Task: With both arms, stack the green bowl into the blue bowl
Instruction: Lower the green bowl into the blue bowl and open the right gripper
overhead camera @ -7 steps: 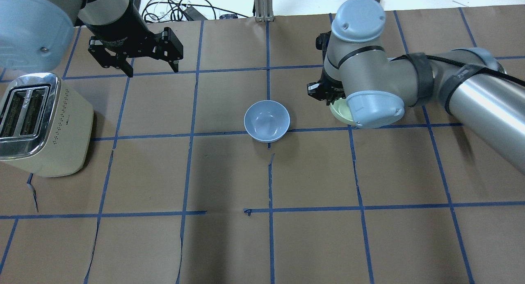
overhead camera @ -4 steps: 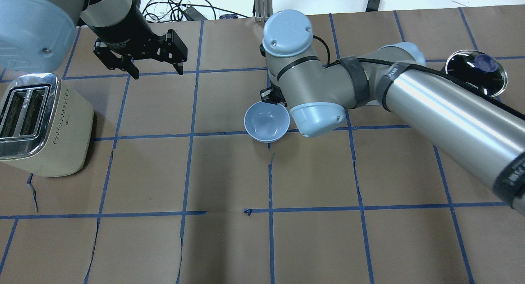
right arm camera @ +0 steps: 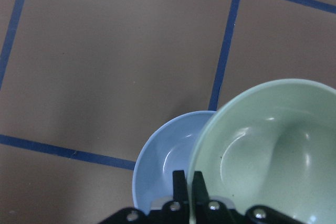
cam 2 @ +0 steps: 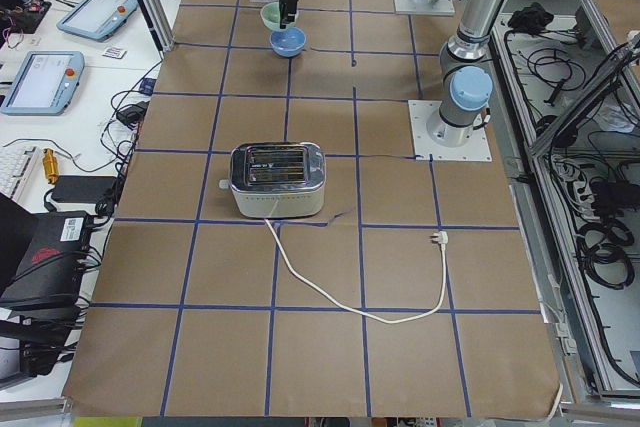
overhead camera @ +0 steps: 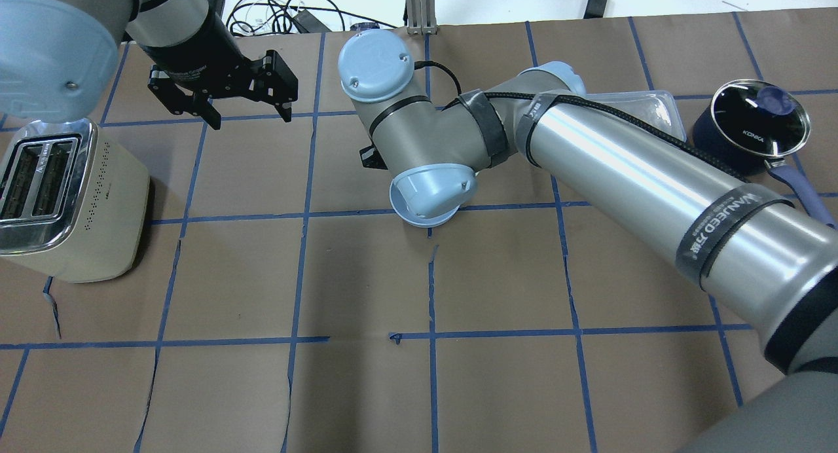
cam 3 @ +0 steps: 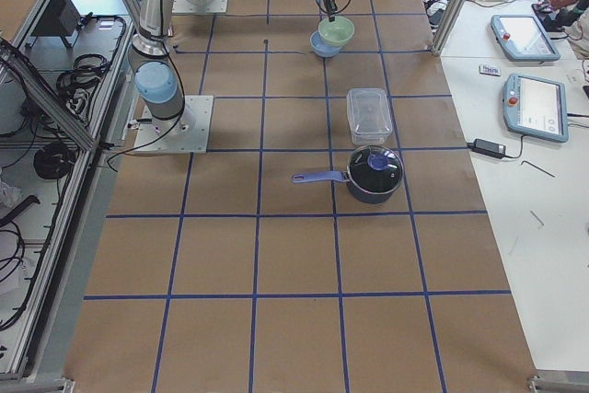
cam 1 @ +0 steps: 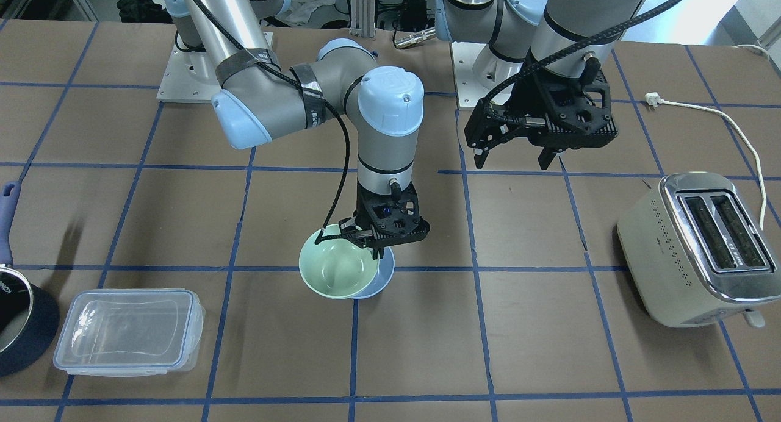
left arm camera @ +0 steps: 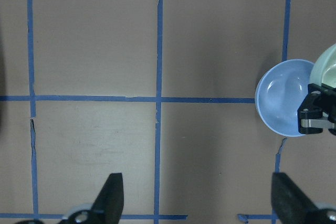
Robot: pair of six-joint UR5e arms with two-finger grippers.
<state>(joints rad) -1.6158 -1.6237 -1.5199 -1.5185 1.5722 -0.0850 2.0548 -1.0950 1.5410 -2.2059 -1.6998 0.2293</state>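
The green bowl (cam 1: 337,269) hangs from my right gripper (cam 1: 373,244), which is shut on its rim. In the right wrist view the fingers (right arm camera: 181,179) pinch the green bowl (right arm camera: 273,150), and it partly overlaps the blue bowl (right arm camera: 168,161) below. The blue bowl (cam 1: 377,283) sits on the table; in the overhead view only a sliver of the blue bowl (overhead camera: 419,218) shows under my right arm, and the green bowl is hidden. My left gripper (cam 1: 515,160) is open and empty, hovering apart from both bowls. The left wrist view shows the blue bowl (left arm camera: 281,98) and the green bowl (left arm camera: 328,66).
A cream toaster (cam 1: 695,251) stands on my left side, its white cord (cam 1: 732,129) trailing behind. A clear plastic container (cam 1: 128,330) and a dark navy saucepan (overhead camera: 753,122) are on my right side. Brown paper with a blue tape grid covers the table (overhead camera: 497,387).
My right arm has swung left with the green bowl, from beside the blue bowl to partly over it. My left gripper has barely moved and stays open.
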